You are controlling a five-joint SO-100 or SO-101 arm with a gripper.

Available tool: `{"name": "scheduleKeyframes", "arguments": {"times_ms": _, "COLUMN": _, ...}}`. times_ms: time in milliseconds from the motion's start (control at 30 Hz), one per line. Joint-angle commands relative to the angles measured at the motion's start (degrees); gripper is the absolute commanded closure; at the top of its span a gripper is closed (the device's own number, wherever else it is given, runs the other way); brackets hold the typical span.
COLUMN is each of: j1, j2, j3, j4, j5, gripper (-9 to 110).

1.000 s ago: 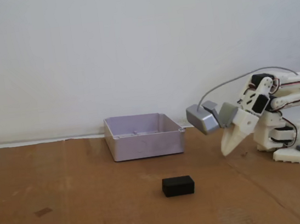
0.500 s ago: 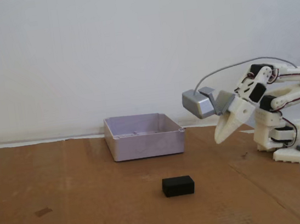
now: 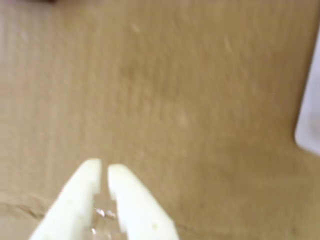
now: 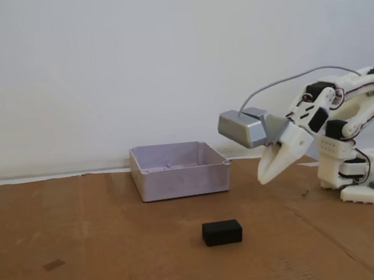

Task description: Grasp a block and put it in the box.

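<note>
Lying near the front edge of the cardboard sheet, towards its middle, the block is untouched and well apart from everything. Behind it, near the sheet's back edge, stands the box, empty as far as the fixed view shows. Off to the right the gripper hangs in the air, jaws nearly together. Left this narrow, the tips would likely strike the block's top and shove it aside rather than straddle it.
</note>
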Motion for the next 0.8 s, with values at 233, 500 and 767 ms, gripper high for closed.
{"name": "scheduleKeyframes", "arguments": {"times_ms": 233, "j1": -2.11, "j2": -8.26, "j3": -12.92, "j4": -7.12, "j5": -0.35, "gripper": 102}}
{"name": "scheduleKeyframes", "arguments": {"times_ms": 500, "j1": -2.37, "j2": -9.84, "j3": -14.50, "j4": -7.21, "j5": -0.26, "gripper": 102}}
{"name": "scheduleKeyframes", "arguments": {"times_ms": 767, "j1": -5.63, "j2": -20.39, "j3": -22.50, "j4": -7.21, "j5": 0.09, "gripper": 102}}
